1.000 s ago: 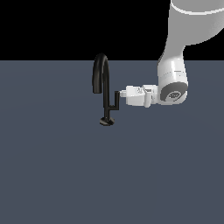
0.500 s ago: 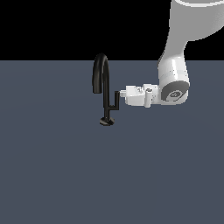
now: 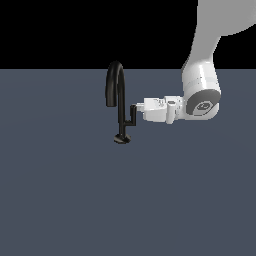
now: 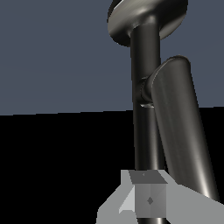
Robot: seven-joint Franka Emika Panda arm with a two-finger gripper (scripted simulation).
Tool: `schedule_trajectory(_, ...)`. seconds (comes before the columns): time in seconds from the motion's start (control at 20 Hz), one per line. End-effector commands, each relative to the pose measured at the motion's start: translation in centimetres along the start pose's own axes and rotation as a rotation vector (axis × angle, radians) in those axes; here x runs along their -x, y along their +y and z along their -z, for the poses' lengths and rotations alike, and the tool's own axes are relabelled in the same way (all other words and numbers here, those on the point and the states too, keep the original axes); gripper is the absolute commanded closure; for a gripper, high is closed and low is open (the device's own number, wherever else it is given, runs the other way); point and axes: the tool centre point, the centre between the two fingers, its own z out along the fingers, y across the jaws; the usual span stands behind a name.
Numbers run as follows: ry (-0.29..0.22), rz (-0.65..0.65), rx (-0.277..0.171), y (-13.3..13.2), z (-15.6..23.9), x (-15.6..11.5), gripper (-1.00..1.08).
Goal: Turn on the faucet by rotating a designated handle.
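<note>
The black faucet (image 3: 121,112) stands on the grey surface, with its gooseneck spout (image 3: 115,80) curving over toward the exterior view's left and a small round base (image 3: 122,139). The thin L-shaped handle (image 3: 133,116) branches off the stem toward the exterior view's right and turns upward. My gripper (image 3: 139,108) reaches in horizontally from the exterior view's right, its tip right at the handle's upper end. In the wrist view the handle (image 4: 179,131) and the stem (image 4: 146,135) run close past the fingertips (image 4: 148,199). The fingers show as one block with no gap and hold nothing.
The flat dark grey surface (image 3: 65,200) stretches all around the faucet. The white arm (image 3: 202,95) comes down from the upper part of the exterior view's right side.
The arm's wrist has shifted a little toward the exterior view's right. The gripper tip stays at the handle's upper end, and the handle has hardly moved.
</note>
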Motion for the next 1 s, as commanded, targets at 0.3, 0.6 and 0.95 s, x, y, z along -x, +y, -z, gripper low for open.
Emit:
schedule_trajectory(0.3, -0.001, 0.004, 0.001, 1.4, 0.0, 0.7, 1.08)
schedule_trajectory(0.6, -0.002, 0.003, 0.003, 3.3, 0.0, -0.1, 1.08)
schedule_trajectory(0.95, -0.003, 0.001, 0.005, 5.7, 0.0, -1.1, 1.08)
